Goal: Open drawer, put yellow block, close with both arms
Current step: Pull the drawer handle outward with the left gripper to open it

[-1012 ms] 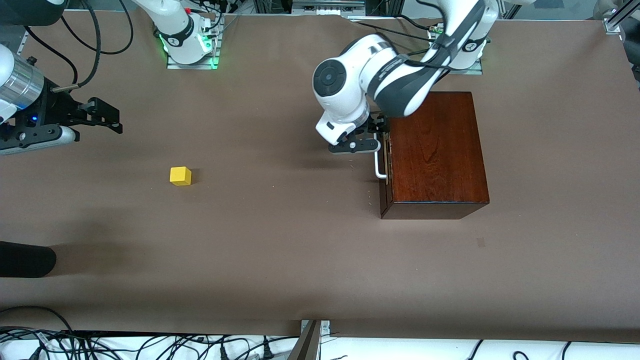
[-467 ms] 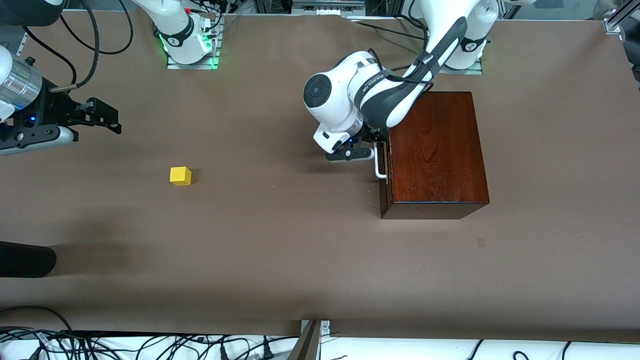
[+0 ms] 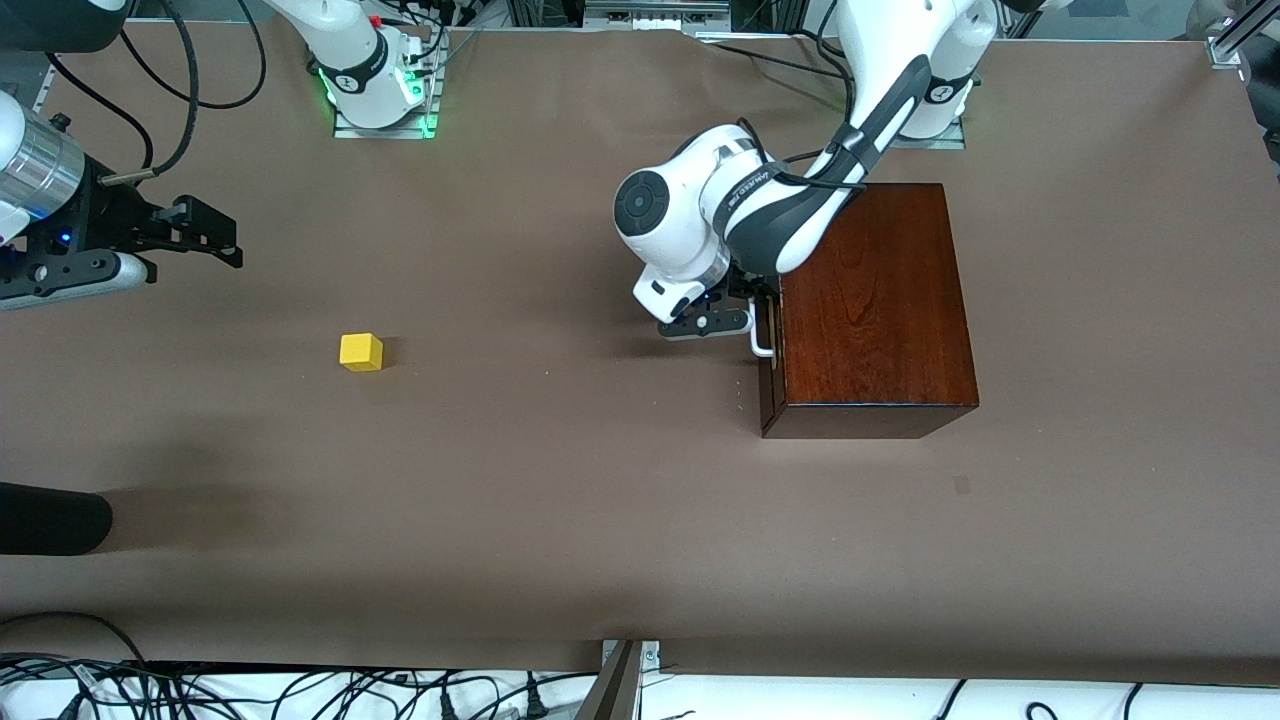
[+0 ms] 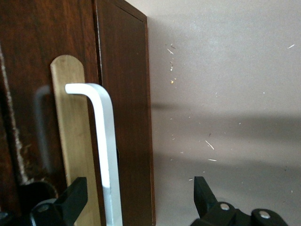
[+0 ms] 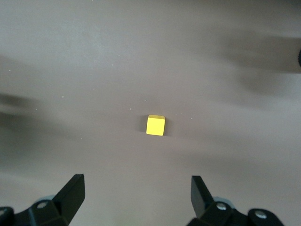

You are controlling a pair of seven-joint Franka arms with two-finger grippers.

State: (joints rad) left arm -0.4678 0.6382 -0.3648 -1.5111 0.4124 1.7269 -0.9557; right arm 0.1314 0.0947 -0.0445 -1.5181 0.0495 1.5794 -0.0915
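The dark mahogany box [image 3: 870,300] stands at the left arm's end of the table. Its drawer is shut, the reddish-brown front [image 3: 768,385] flush with the box. My left gripper [image 3: 752,305] is open at the drawer front. In the left wrist view [image 4: 138,197] its fingers straddle the white bar handle [image 4: 106,141] without closing on it. The handle's free end shows in the front view [image 3: 761,346]. The yellow block [image 3: 361,352] lies on the table toward the right arm's end. My right gripper [image 3: 232,240] hangs open and empty above the table, with the block [image 5: 155,125] ahead of its fingers [image 5: 73,193].
A black rounded object [image 3: 50,518] juts in at the right arm's end, nearer the camera than the block. Cables run along the table's near edge [image 3: 300,690]. Brown table [image 3: 550,480] stretches between block and box.
My left gripper has come down and slid along the drawer front onto the handle. The right arm has barely moved. Block and box are unmoved.
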